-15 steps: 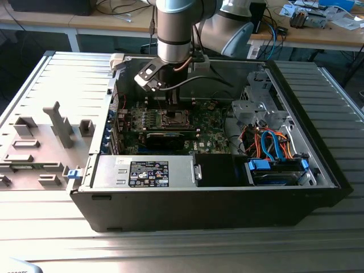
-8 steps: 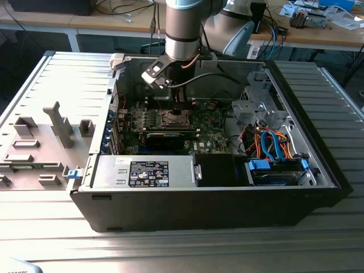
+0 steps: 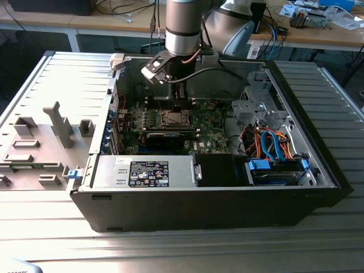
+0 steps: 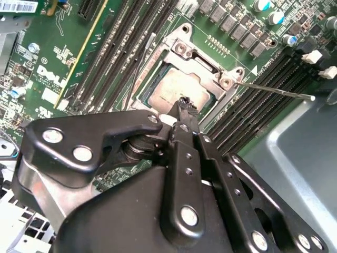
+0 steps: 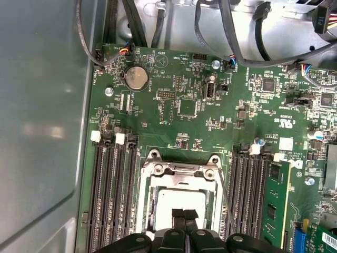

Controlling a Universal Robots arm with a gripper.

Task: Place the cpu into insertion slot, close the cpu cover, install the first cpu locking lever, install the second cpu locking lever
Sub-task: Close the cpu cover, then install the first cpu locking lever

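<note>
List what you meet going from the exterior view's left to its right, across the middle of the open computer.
Grey side panel → blue clip → metal socket cover on the green board → orange and blue cables → case wall.

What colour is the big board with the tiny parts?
Green. The board shows best in the first wrist view.
</note>
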